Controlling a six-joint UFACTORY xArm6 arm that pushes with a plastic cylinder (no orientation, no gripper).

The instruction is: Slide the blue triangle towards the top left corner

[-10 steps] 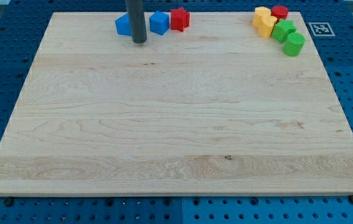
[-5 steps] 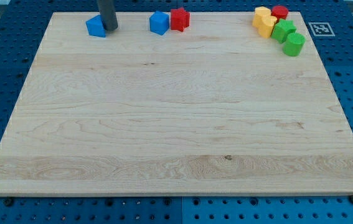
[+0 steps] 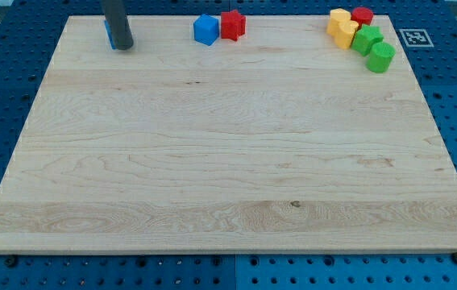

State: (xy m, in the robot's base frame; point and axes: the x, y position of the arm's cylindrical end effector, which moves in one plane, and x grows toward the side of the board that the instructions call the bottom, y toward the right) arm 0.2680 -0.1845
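The blue triangle [image 3: 110, 36] lies near the board's top left, almost wholly hidden behind the dark rod; only a thin blue sliver shows at the rod's left edge. My tip [image 3: 122, 47] rests on the board right against that block, at its right and lower side. A blue block [image 3: 205, 30] and a red block [image 3: 232, 24] sit side by side, touching, at the top middle, well to the right of my tip.
At the top right is a cluster: two yellow blocks [image 3: 342, 28], a red block [image 3: 362, 14] and two green blocks [image 3: 374, 48]. The wooden board [image 3: 228, 161] lies on a blue perforated table. A black-and-white marker [image 3: 414, 37] is right of the board.
The rod has moved left along the top edge, and the blue triangle has slid left with it, away from the blue and red pair. It now hides most of the triangle.
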